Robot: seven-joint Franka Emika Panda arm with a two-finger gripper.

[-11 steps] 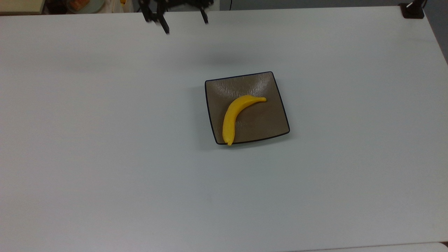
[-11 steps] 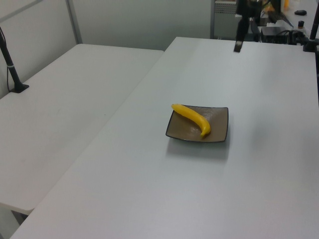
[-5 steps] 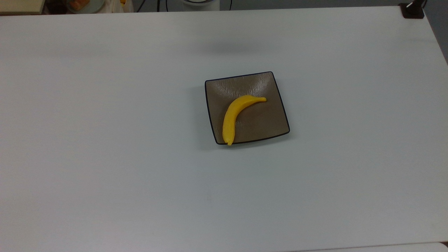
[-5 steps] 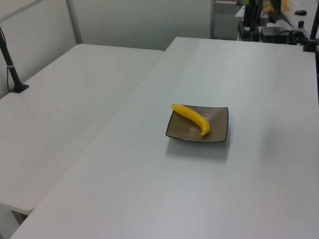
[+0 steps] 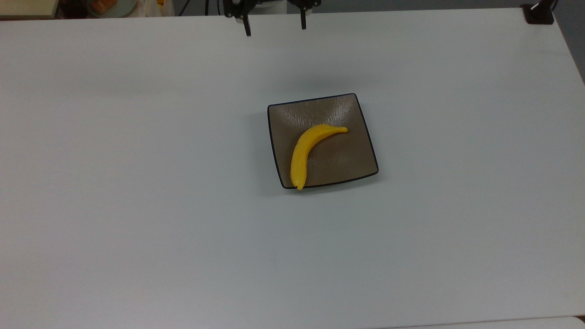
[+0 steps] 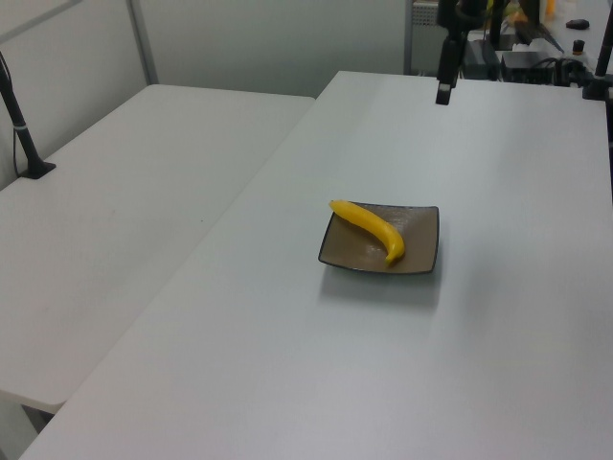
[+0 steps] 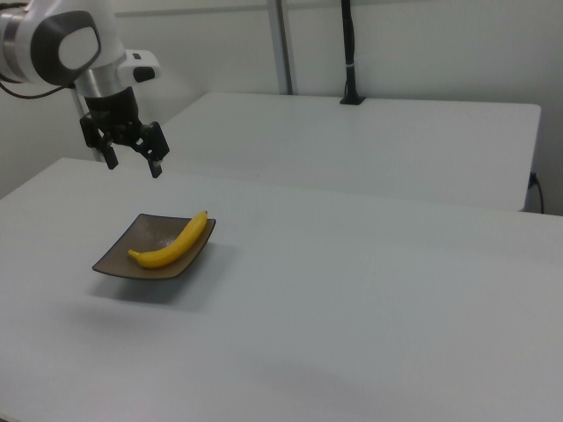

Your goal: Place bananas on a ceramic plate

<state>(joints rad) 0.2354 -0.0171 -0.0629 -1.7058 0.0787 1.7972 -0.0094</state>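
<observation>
- One banana (image 5: pixel 305 149) lies diagonally on the ceramic plate (image 5: pixel 347 157).
- Beyond the plate, the gripper (image 5: pixel 274 26) hangs with fingers (image 7: pixel 156 167) spread, holding nothing.

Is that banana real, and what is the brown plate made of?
The banana looks like plastic: smooth, evenly bright yellow, no spots, though I can't be sure. The plate looks like glazed ceramic: glossy brown, faint streaks, a thin dark rim.

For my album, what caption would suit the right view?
Yellow banana resting on a square brown plate, open gripper raised above.
</observation>
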